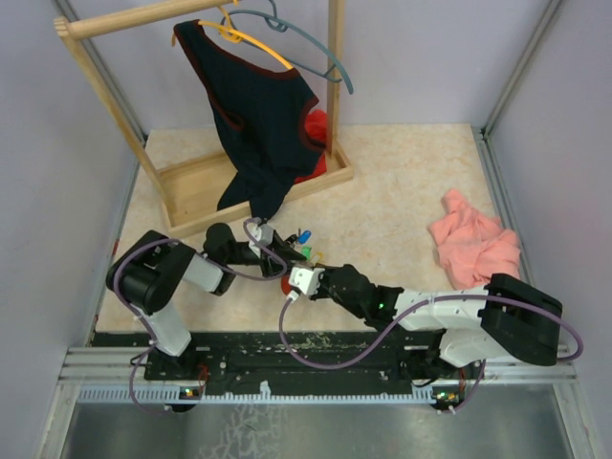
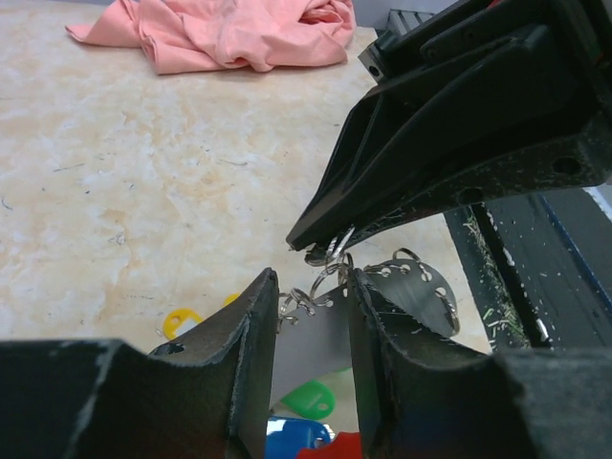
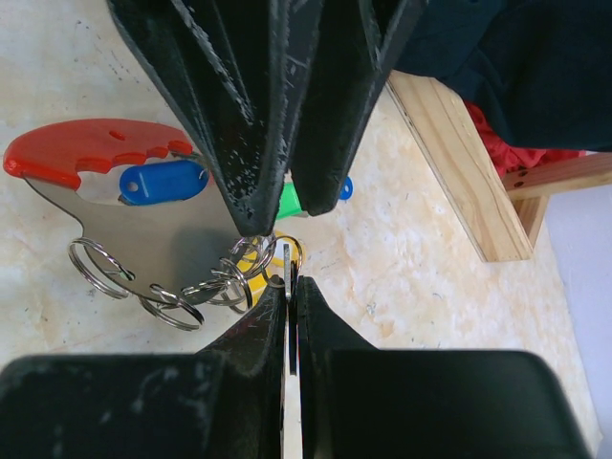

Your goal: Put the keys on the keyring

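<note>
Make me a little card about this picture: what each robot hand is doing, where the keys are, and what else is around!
left gripper: open, beside the wire rings
right gripper: shut on a small wire ring
keyring: red and grey, rings along its grey edge
keys: blue key beside the keyring's red part; green key near it
also around: pink cloth; dark shirt on wooden rack
</note>
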